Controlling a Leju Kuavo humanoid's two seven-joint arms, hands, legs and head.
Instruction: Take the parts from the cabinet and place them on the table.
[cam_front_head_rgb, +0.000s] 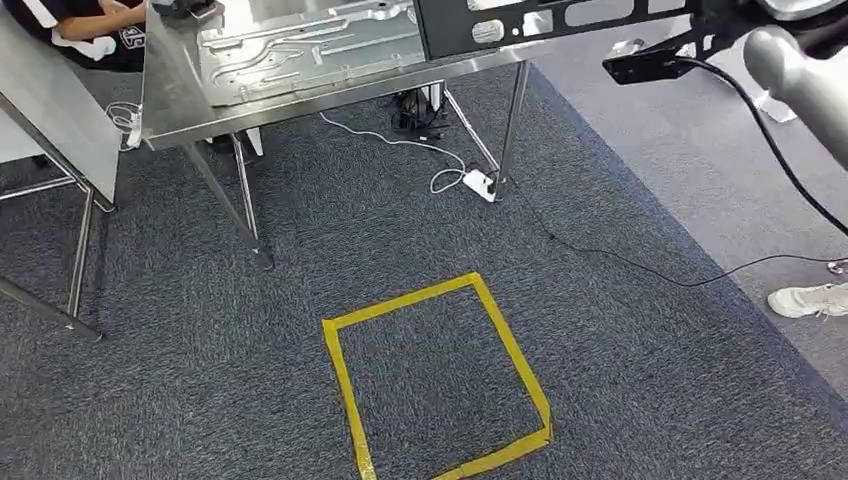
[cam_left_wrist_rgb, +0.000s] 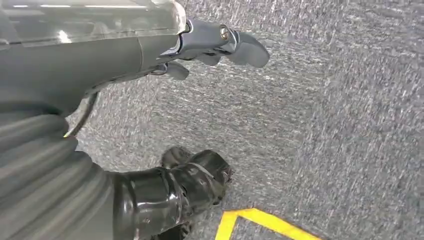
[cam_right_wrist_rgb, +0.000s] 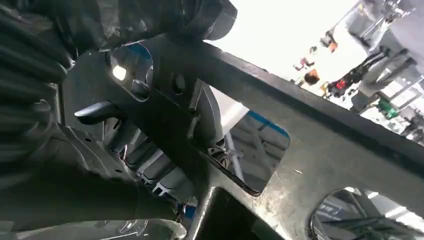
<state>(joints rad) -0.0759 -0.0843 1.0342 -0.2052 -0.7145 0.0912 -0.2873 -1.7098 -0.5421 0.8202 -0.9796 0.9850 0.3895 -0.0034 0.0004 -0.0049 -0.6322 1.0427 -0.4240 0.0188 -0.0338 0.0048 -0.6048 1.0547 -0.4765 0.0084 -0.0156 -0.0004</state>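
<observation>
The flat black metal part with cut-out windows and round holes (cam_front_head_rgb: 540, 25) is held up in the air at the top of the head view, its lower edge hanging over the far right end of the stainless steel worktop (cam_front_head_rgb: 300, 95) without clearly touching it. In the right wrist view the same black panel (cam_right_wrist_rgb: 310, 145) runs across the picture, and the right hand (cam_right_wrist_rgb: 125, 120) grips it: grey fingers (cam_right_wrist_rgb: 97, 112) reach behind it and the thick black-wrapped thumb sits on the other side, so the part is pinched between them. The silver right arm (cam_front_head_rgb: 800, 75) comes in at the upper right of the head view, with a black cable (cam_front_head_rgb: 770, 150) trailing from it down to the floor.

On the worktop lies a silver pressed sheet-metal panel with raised ribs (cam_front_head_rgb: 290, 40). A person in a dark shirt (cam_front_head_rgb: 85, 25) sits at its far left corner.

The left hand (cam_left_wrist_rgb: 220, 45) hangs over the grey carpet (cam_left_wrist_rgb: 325, 125), its fingers (cam_left_wrist_rgb: 247, 47) loosely spread and holding nothing.

On the carpet in front of the worktop is a square outline of yellow tape (cam_front_head_rgb: 440, 380). A white power strip (cam_front_head_rgb: 480, 185) lies by one worktop leg, and a white shoe (cam_front_head_rgb: 810, 298) shows at the right edge.
</observation>
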